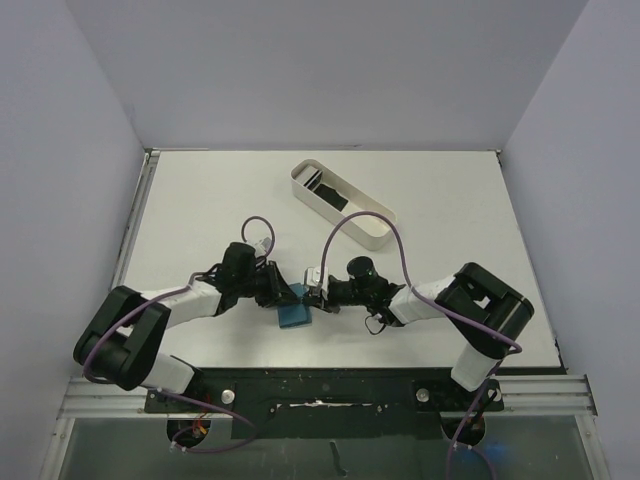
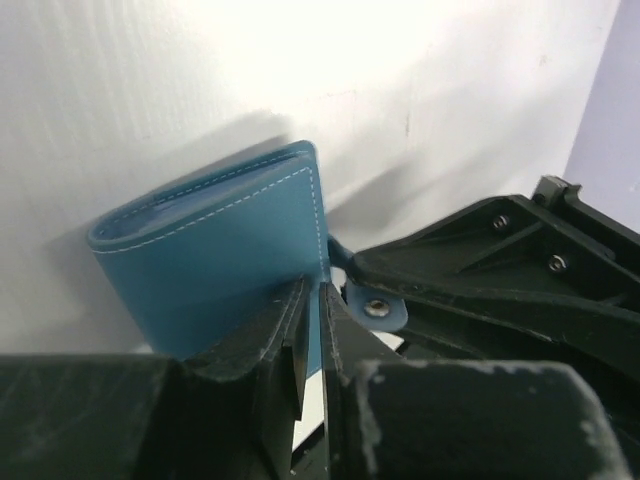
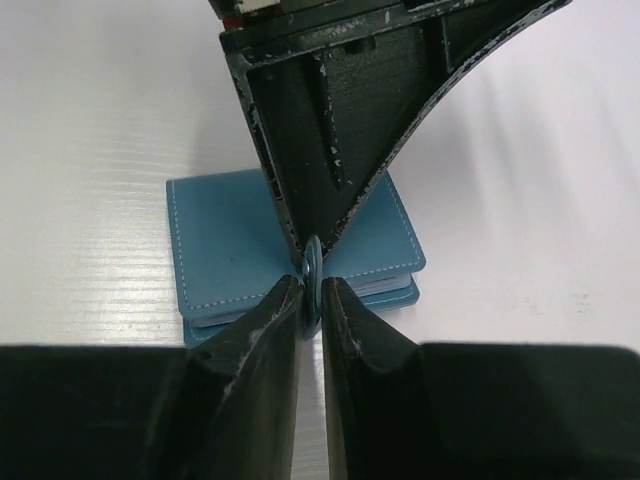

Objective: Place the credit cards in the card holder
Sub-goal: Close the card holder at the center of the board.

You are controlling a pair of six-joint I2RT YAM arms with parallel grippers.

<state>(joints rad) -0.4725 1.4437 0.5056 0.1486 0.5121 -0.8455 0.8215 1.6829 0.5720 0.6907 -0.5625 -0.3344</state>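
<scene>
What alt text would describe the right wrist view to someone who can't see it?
The right arm's jaws, black and seen from just behind, pinch the small snap tab of a folded teal-blue card holder resting on a white table. The left arm's jaws, also black, reach in from the top and meet the holder at the same edge.

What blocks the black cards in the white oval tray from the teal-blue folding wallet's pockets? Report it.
The teal-blue folding wallet is folded shut, cover over its pockets; the left gripper and right gripper pinch it.
</scene>
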